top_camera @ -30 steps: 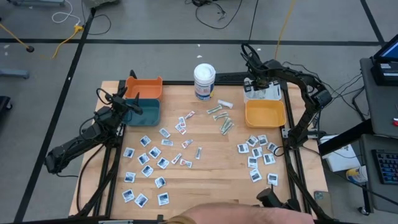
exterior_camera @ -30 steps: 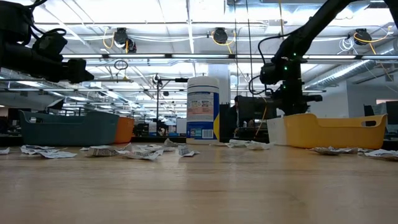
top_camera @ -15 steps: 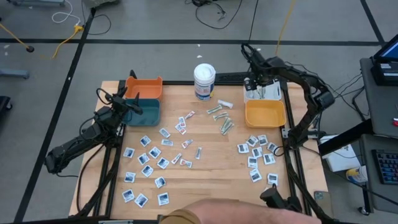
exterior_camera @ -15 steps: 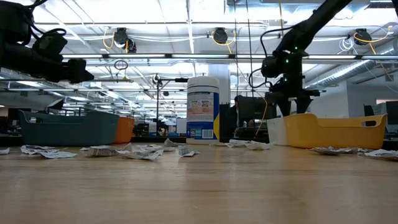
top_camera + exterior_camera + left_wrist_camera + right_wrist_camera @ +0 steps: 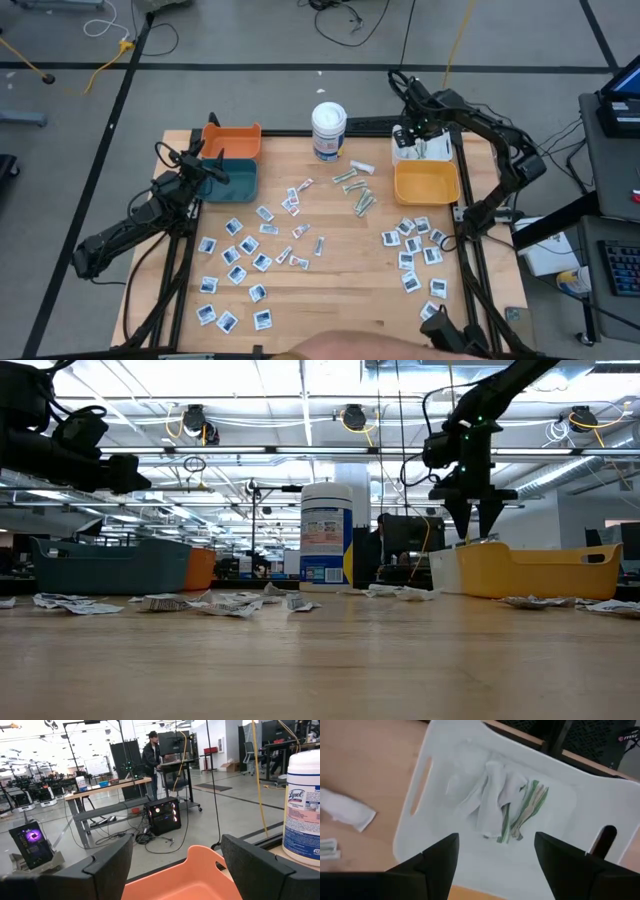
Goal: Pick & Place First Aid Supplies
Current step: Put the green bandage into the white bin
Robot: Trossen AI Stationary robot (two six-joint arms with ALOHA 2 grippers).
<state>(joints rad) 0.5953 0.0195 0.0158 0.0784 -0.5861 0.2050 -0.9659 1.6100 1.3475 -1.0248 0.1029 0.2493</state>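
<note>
First aid supplies lie scattered on the wooden table: square white-and-blue sachets at the left point(image 5: 235, 255) and right point(image 5: 415, 245), and narrow wrapped strips point(image 5: 355, 190) in the middle. My right gripper point(image 5: 415, 135) hangs open above the white bin point(image 5: 432, 152) at the far right, fingers pointing down point(image 5: 470, 525), with nothing between them. Several wrapped strips point(image 5: 505, 805) lie on that bin's floor. My left gripper point(image 5: 205, 168) waits open by the teal bin point(image 5: 238, 180). Its wrist view looks over the orange bin point(image 5: 200, 875).
A yellow bin point(image 5: 427, 183) stands just nearer than the white bin. A tall white tub with a blue label point(image 5: 328, 130) stands at the far middle. The orange bin point(image 5: 232, 138) sits behind the teal one. A person's arm point(image 5: 340, 347) shows at the near edge.
My right gripper has opened over the white bin and risen clear above it. The person's arm at the near edge has drawn back toward the left.
</note>
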